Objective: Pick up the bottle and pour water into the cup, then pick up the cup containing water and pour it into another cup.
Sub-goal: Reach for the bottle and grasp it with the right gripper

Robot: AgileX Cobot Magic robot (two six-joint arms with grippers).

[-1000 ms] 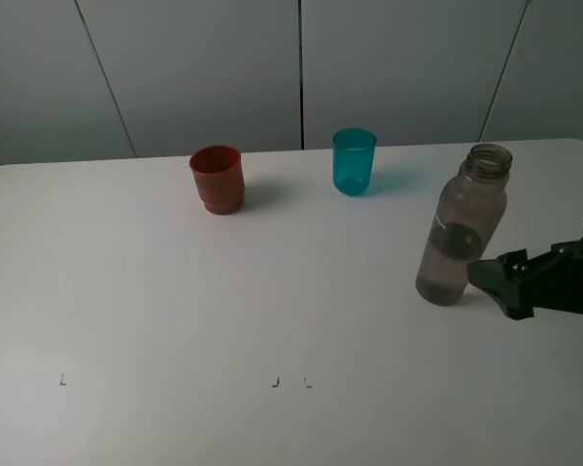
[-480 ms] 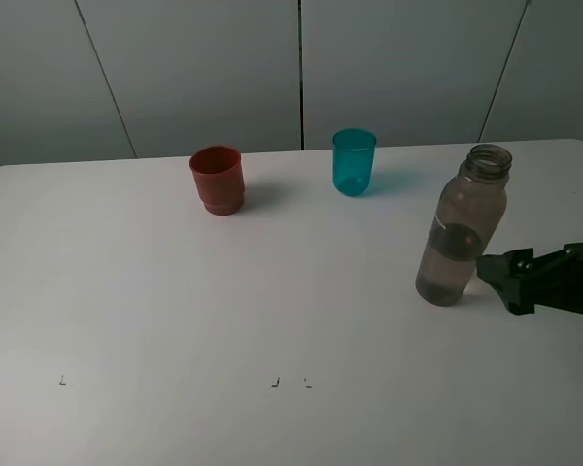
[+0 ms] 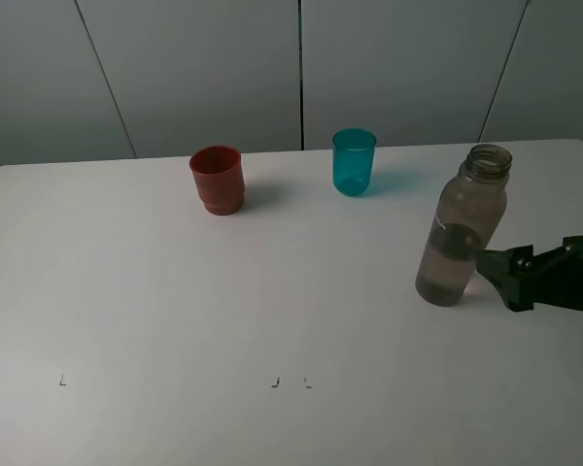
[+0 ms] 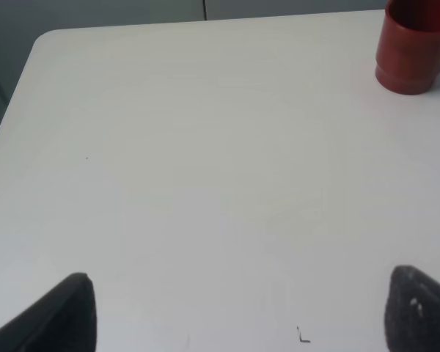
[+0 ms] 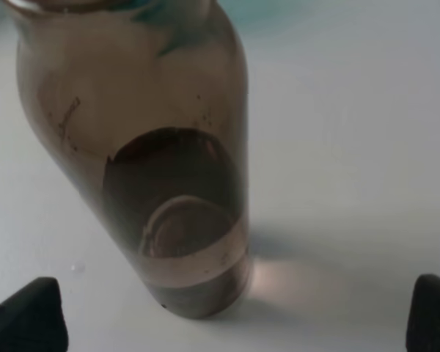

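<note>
**Right gripper spread wide beside the standing bottle**

Nearest you, a few small dark marks [image 3: 274,382] sit on the white table [image 3: 155,291] toward its front edge. Your left gripper [image 4: 242,315] hangs over bare tabletop with its fingers set wide apart and nothing between them. Further in, your right gripper [image 3: 497,281] reaches in low from the right edge. Its fingers are spread wide and hold nothing, and their tips are just beside the lower part of the bottle [image 3: 462,233]. You cannot tell from these views whether a tip touches it. The right wrist view shows the bottle just ahead, in line with the gap between the two fingers. The bottle stands upright on the table, uncapped, smoky grey-brown, with liquid in its lower part. Beyond it, toward the back edge, the teal-blue cup [image 3: 354,163] stands upright, well apart from the bottle. The red cup [image 3: 217,179] stands upright to the left of the teal one, the two apart. Grey wall panels [image 3: 194,68] close the view behind
</note>
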